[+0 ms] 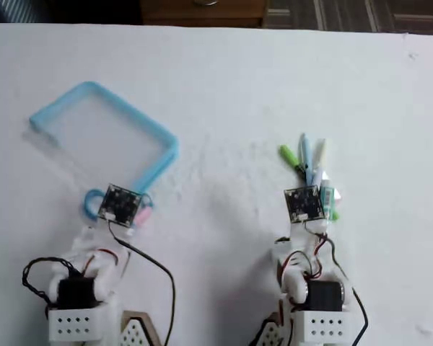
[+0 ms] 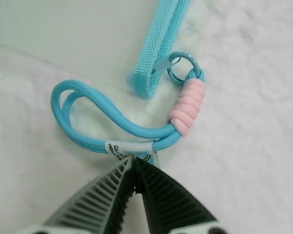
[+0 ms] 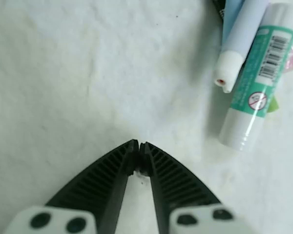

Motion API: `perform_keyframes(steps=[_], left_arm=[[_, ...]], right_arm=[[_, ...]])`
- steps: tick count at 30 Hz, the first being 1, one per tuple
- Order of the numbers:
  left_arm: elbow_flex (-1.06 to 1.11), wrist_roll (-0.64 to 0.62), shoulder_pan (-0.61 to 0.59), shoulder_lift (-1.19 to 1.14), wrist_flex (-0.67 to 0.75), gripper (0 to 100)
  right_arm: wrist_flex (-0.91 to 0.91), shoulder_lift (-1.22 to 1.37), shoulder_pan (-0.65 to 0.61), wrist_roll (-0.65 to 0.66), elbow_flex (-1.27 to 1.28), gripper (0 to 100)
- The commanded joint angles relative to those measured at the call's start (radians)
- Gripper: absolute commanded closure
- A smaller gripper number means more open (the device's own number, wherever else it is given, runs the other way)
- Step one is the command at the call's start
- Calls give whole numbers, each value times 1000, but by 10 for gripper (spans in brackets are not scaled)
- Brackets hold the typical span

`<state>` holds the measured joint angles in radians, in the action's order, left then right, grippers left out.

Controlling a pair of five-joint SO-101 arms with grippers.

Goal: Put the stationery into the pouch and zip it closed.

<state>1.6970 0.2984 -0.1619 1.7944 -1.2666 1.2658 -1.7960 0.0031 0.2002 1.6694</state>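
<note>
High view: the left arm [image 1: 76, 288] sits folded low at the near edge of the white tabletop [image 1: 231, 94], its wrist over the near corner of the pouch [image 1: 101, 137]. The right arm [image 1: 314, 288] is posed alike, its wrist just short of the pens [image 1: 307, 158]. The pouch lies flat and turned diagonally, one corner pointing to the far edge. The pens fan out with their long axes running away from the arms. Bare tabletop stretches between pouch and pens.

Left wrist view: the left gripper [image 2: 134, 163] has its fingers pressed together, tips at the labelled stretch of the blue cord [image 2: 102, 112]. Whether they pinch it, I cannot tell. The cord loops to a pink wrap [image 2: 187, 106] and a ring [image 2: 181, 66] beside the pouch's blue edge.

Right wrist view: the right gripper [image 3: 138, 147] has its fingers closed on nothing, tips over bare tabletop. A glue stick [image 3: 251, 92] and a pale blue pen [image 3: 239, 44] lie nearby, side by side and roughly parallel.
</note>
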Motion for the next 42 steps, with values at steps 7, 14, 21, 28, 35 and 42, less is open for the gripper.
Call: perform_keyframes(steps=[7,14,21,28,35,42], left_arm=[[-175,265,-104,8,193,976],[-632,123,-182,-73,218,941],[-965,14,-77,-556,100,884],[-1172,21,4,-993,14,810],[-1283,100,88,-1323,18,808],[-1339,107,159,-1512,14,808]], right_arm=[[65,-1,-196,6,-322,978],[102,62,-262,3,-473,977],[116,389,-294,-3,-730,974],[114,512,-292,-3,-819,974],[114,518,-294,-3,-819,974],[116,521,-297,-3,-818,856]])
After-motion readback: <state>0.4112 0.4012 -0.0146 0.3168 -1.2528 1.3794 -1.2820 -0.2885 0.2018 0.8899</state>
